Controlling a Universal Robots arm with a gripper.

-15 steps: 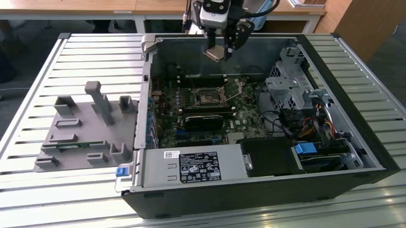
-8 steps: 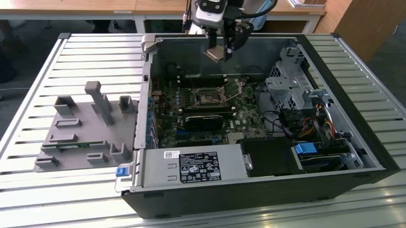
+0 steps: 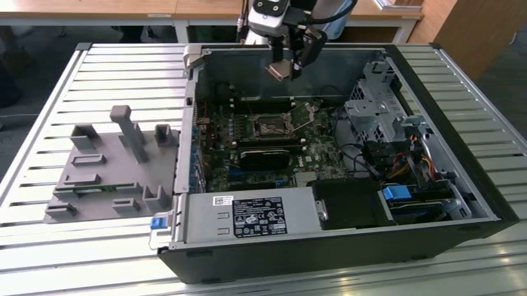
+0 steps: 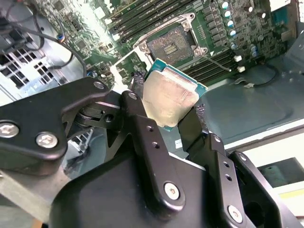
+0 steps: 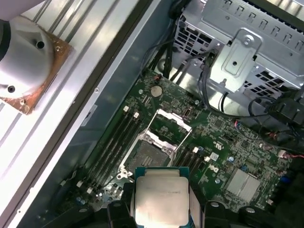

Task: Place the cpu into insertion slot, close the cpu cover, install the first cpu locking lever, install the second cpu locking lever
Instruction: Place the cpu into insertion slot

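Zero of four steps done: claw pinches cpu, hovering above empty slot; cover stands open, nothing seated or locked yet.

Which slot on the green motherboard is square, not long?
The dark metal-rimmed insertion slot, its metal cover open; the black memory slots beside it are long and narrow.

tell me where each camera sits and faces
Exterior view: off the arm, looking down into the computer case; gripper above it.
First wrist view: on the arm, past the cpu down at the insertion slot.
Second wrist view: on the arm, along the fingers clamping the cpu.
Both wrist views share cpu and insertion slot.
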